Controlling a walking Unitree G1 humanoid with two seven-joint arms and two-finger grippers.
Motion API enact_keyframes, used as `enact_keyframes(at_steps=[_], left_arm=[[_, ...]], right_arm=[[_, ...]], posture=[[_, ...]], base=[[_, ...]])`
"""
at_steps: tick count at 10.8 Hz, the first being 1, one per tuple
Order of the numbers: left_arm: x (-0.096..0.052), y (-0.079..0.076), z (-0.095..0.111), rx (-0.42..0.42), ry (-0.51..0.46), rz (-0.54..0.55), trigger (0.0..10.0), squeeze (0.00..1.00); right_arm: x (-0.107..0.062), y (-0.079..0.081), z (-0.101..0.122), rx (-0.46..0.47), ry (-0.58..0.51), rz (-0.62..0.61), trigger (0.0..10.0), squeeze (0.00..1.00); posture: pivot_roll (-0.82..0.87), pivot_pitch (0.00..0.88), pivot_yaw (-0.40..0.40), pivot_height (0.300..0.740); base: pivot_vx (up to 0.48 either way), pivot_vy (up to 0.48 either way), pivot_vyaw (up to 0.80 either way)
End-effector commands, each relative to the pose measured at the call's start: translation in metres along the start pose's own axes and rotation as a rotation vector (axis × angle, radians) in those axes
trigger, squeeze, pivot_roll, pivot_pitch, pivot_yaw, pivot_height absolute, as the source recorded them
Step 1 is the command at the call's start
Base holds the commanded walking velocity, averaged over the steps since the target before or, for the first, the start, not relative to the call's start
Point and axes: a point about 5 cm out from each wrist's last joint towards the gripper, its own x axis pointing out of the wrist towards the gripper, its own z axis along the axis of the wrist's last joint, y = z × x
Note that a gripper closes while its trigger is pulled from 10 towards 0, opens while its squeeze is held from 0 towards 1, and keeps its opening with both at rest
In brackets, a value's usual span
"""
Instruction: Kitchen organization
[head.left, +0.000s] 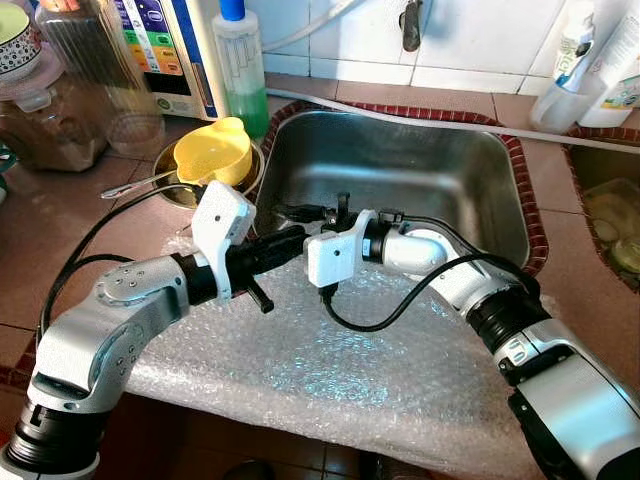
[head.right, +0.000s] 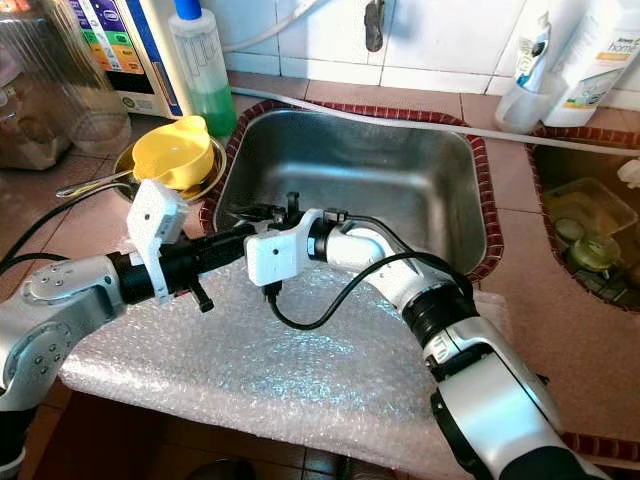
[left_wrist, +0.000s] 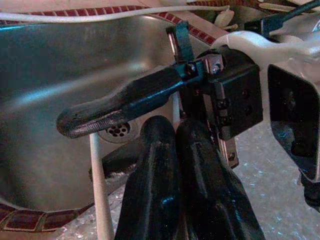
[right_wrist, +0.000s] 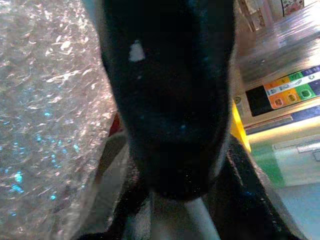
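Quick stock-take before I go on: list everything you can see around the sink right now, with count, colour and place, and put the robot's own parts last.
sink: one, steel basin with a dark red tiled rim, centre.
bubble wrap: one clear sheet, over the counter edge in front of the sink.
yellow cup: one, in the metal pan left of the sink.
metal pan: one, steel, long handle pointing left.
soap bottle: one, clear with green liquid and blue cap, behind the pan.
glass jars: two, clear, far left.
white bottles: two, behind the sink on the right.
white hose: one, along the sink's back rim.
left claw: black, shut, at the sink's front edge.
right claw: black, beside the left claw.
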Motion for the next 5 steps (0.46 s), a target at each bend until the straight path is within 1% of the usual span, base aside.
enact_keyframes(at_steps=[1,2,3,5], left_arm=[[-0.0033,0.0026,0.0030,0.016,-0.004,0.013,10.0,0.00],[-0.0036,0.0021,0.0022,0.012,-0.001,0.009,10.0,0.37],[-0.0036,0.0023,0.0024,0.002,-0.003,0.010,10.0,1.00],[-0.0035,0.0019,0.0015,0.001,0.001,0.007,10.0,1.00]], right_arm=[[0.0020,-0.0034,0.0023,-0.010,-0.013,-0.001,0.0,0.00],[0.0024,-0.0033,0.0024,-0.009,-0.015,-0.003,0.0,0.00],[0.0027,-0.0037,0.0027,-0.008,-0.016,-0.006,0.0,0.00],[0.0029,-0.0031,0.0025,-0.007,-0.015,-0.007,0.0,0.00]], posture=[[-0.03,0.227,0.045,0.740],[-0.03,0.227,0.047,0.740],[-0.03,0.227,0.047,0.740],[-0.03,0.230,0.049,0.740]], base=[[0.000,0.000,0.00],[0.000,0.000,0.00],[0.000,0.000,0.00],[0.000,0.000,0.00]])
